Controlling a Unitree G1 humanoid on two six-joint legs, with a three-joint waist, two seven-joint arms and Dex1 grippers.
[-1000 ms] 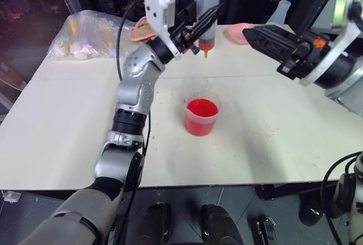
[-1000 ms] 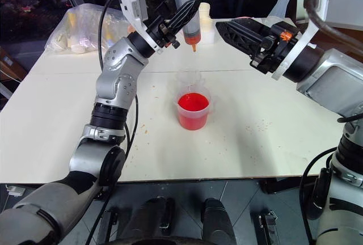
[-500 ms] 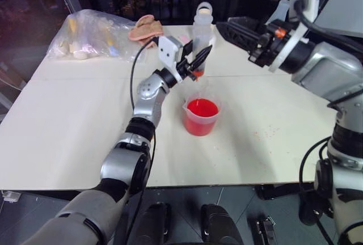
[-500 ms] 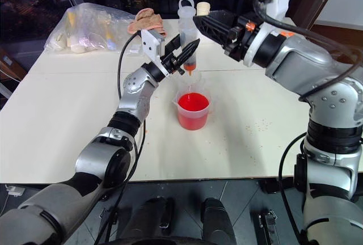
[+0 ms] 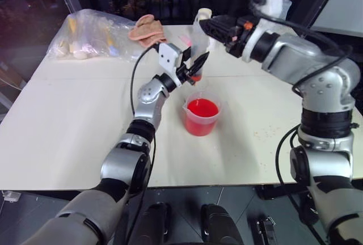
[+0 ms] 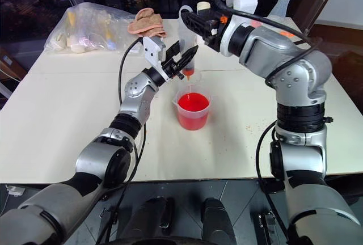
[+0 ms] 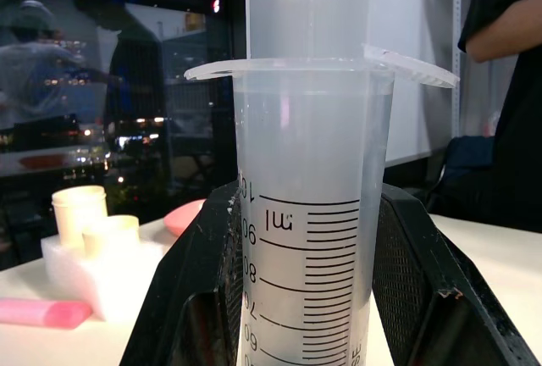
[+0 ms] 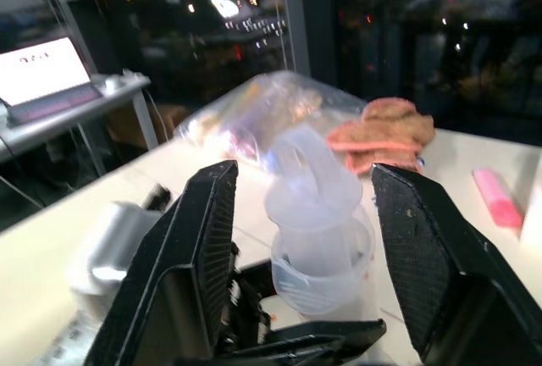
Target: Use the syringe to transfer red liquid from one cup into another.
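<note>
My left gripper (image 5: 194,66) is shut on the barrel of the syringe (image 5: 198,43), holding it upright; in the left wrist view the marked barrel (image 7: 309,213) sits between the two black fingers (image 7: 199,290). The orange tip (image 5: 195,77) hangs just behind and above the cup (image 5: 201,121) of red liquid (image 5: 202,108). A second clear cup (image 5: 193,90) stands right behind it, below the tip. My right gripper (image 5: 205,25) is open, with a finger on each side of the plunger's ring top (image 8: 312,180), not closed on it.
At the table's far left lies a clear plastic bag (image 5: 91,35), with a tan cloth (image 5: 146,28) beside it. A pink marker (image 7: 42,313), a white block with small bottles (image 7: 93,239) and a pink dish (image 7: 186,213) sit at the back. A person's arm (image 7: 508,27) shows beyond the table.
My left gripper has lowered the syringe from high over the table to just above the cups. My right arm has swung in from the right to the plunger top.
</note>
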